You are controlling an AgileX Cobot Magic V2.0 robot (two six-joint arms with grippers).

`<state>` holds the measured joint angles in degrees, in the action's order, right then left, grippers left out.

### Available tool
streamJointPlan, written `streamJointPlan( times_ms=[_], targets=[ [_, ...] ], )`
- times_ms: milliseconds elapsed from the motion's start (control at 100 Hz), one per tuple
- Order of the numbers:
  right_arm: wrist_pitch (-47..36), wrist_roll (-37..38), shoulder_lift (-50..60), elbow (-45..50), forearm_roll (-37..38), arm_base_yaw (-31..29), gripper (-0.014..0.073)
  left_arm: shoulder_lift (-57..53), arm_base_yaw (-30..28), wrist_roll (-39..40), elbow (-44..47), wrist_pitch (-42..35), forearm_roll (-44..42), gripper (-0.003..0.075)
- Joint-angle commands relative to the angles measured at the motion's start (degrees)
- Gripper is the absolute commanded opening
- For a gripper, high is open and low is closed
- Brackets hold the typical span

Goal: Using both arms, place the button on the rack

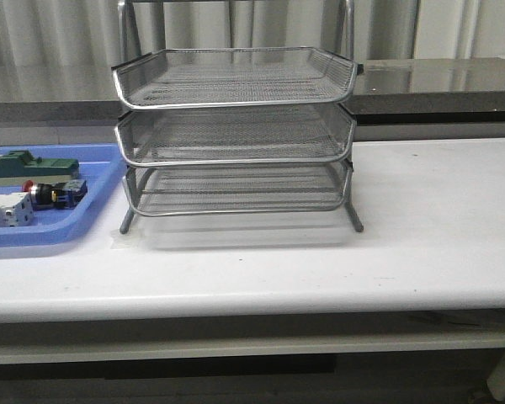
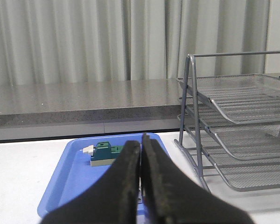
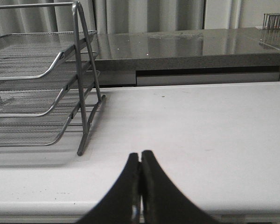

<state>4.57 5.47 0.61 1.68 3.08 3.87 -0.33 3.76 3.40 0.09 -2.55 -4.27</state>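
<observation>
The button point(image 1: 55, 193), red-headed with a black body and blue rear, lies in the blue tray point(image 1: 101, 202) at the table's left. The three-tier silver wire rack point(image 1: 236, 135) stands at the table's middle, its tiers bare. No arm shows in the front view. My left gripper point(image 2: 140, 142) is shut with nothing between its fingers, held above the near end of the blue tray point(image 2: 70, 177); its fingers hide the button. The rack point(image 2: 242, 135) stands beside it. My right gripper point(image 3: 141, 154) is shut and empty over bare white table, apart from the rack point(image 3: 42, 93).
A green block point(image 1: 29, 166) and a white block point(image 1: 4, 210) share the blue tray with the button. The green block point(image 2: 105, 154) also shows past the left fingers. A grey counter point(image 1: 438, 80) runs behind the table.
</observation>
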Motion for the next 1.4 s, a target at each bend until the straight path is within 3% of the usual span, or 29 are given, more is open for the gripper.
streamJointPlan(
  times_ms=[0, 670, 990, 1180, 1390],
  targets=[
    [-5.08, 0.1, 1.1, -1.0, -0.14, -0.25, -0.0066, -1.97, -0.18, 0.48, 2.67, -4.25, 0.4, 0.0004],
    [-5.14, 0.1, 1.1, -1.0, -0.14, -0.25, -0.0066, -1.97, -0.18, 0.48, 2.67, -4.25, 0.4, 0.0004],
    [-13.15, 0.1, 1.05, -1.45, -0.16, -0.25, -0.0066, -1.97, -0.18, 0.48, 2.67, -4.25, 0.4, 0.0004],
    [-3.59, 0.16, -2.18, -8.18, -2.58, -0.25, -0.0066, -1.97, -0.18, 0.48, 2.67, -4.25, 0.4, 0.0004],
    [7.06, 0.16, -14.15, -20.77, -4.87, -0.25, -0.0066, -1.97, -0.18, 0.48, 2.67, -4.25, 0.4, 0.0004]
  ],
)
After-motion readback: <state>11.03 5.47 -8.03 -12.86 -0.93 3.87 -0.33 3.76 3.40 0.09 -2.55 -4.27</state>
